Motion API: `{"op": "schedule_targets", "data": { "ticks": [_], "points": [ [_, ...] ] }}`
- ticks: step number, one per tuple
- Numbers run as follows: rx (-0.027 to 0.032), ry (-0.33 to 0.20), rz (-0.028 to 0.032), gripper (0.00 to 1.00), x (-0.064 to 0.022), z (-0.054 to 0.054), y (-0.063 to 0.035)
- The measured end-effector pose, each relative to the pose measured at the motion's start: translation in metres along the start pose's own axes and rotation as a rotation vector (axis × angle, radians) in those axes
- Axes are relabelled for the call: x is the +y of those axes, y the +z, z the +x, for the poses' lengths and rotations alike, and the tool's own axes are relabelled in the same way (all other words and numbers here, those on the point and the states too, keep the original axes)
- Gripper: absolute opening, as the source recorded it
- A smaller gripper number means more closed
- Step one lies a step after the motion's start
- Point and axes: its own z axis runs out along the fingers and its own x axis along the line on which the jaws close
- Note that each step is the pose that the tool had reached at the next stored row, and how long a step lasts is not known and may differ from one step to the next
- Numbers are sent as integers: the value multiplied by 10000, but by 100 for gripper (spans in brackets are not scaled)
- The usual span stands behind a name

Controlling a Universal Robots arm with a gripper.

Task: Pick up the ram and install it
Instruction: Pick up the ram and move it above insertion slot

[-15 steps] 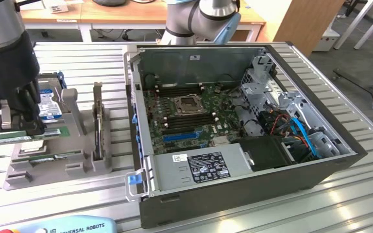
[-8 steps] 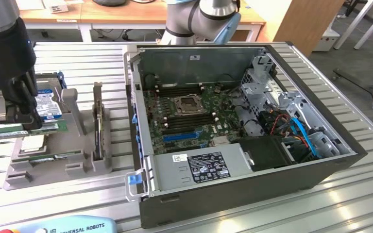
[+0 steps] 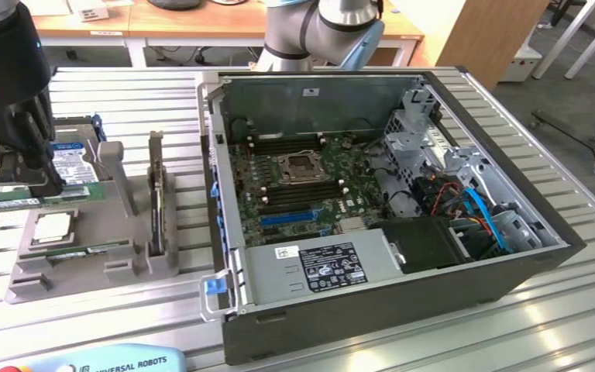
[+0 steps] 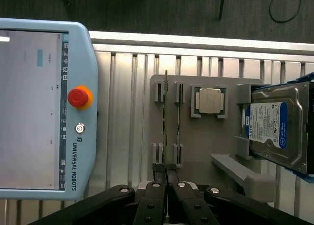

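The ram is a thin green stick with a white label, and it hangs level under my black gripper above the grey parts holder at the exterior view's left. From the wrist I see the ram edge-on, running straight out from my gripper, whose fingers are shut near its middle. A second green stick stands in the holder slot beside it. The open computer case lies to the exterior view's right, with black memory slots near the processor socket.
The holder also carries a square silver processor, a hard drive with a blue-white label and an upright card. A teach pendant lies beside the holder. The case wall stands between the holder and the motherboard.
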Motion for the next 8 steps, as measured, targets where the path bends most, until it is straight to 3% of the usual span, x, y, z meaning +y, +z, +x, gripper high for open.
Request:
{"op": "schedule_targets", "data": {
  "ticks": [8],
  "points": [
    [-1,0,1,11,4,-2,-169]
  ]
}}
